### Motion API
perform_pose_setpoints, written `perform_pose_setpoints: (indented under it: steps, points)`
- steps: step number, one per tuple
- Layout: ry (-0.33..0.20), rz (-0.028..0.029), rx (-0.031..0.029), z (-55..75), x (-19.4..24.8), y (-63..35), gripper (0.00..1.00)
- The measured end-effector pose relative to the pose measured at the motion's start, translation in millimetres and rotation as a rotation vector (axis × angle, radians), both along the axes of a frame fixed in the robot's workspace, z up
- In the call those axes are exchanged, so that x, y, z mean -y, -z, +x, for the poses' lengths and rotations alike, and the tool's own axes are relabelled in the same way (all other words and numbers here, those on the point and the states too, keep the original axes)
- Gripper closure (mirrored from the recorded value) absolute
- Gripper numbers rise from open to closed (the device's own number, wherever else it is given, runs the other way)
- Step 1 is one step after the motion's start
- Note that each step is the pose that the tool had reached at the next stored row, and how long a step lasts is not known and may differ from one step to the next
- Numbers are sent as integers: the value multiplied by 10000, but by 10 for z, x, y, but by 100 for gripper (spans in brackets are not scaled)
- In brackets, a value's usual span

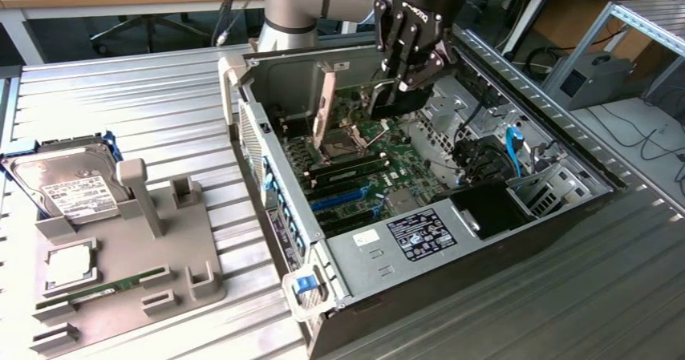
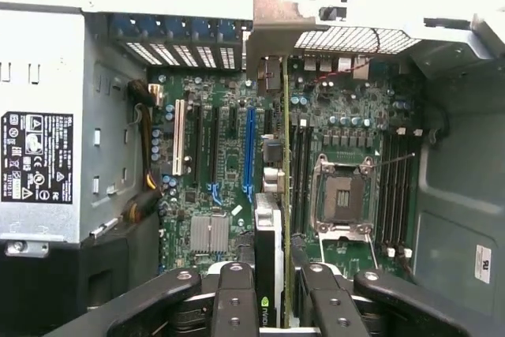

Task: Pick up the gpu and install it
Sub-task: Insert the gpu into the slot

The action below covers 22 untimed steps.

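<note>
Green board and a dark cooler are showing edge-on between the black fingers [image 2: 235, 299] in the wrist view: we are looking at the gpu [image 2: 268, 234], and the gripper [image 2: 272, 293] is clamping it from both sides. The card's silver bracket [image 2: 264, 25] is pointing towards the perforated rear wall of the computer case [image 2: 355, 39]. Below the card, the motherboard [image 2: 225, 155] is lying open, with a long blue slot [image 2: 249, 147] just beside the card's line and the CPU socket [image 2: 343, 195] on its other side.

In the exterior view we are seeing the gripper [image 1: 402, 87] hanging above the open case [image 1: 535, 240], holding the gpu [image 1: 383, 103] upright over the board. Its lower edge is not yet touching a slot. On the exterior view's left, a hard drive [image 1: 70, 184] is leaning on a grey holder [image 1: 160, 272].
</note>
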<state>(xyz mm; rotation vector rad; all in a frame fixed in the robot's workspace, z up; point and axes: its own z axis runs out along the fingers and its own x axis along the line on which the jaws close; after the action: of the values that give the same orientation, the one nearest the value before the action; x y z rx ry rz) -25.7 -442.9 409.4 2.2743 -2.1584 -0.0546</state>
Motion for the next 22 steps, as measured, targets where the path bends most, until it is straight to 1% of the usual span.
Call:
perform_pose_setpoints:
  steps: [3, 4, 5, 6, 9, 12, 18, 22]
  points:
    - [5, -1, 0, -5, 0, 451, 73]
    - [258, -1, 0, -6, 1, 529, 73]
    - [375, 0, 0, -15, 42, 594, 73]
    - [392, -1, 0, -16, 51, 643, 73]
    - [391, 0, 1, -16, 51, 644, 73]
    - [391, 1, 1, -16, 51, 669, 73]
    - [391, 0, 1, -20, 51, 755, 73]
    - [391, 1, 1, -24, 51, 834, 73]
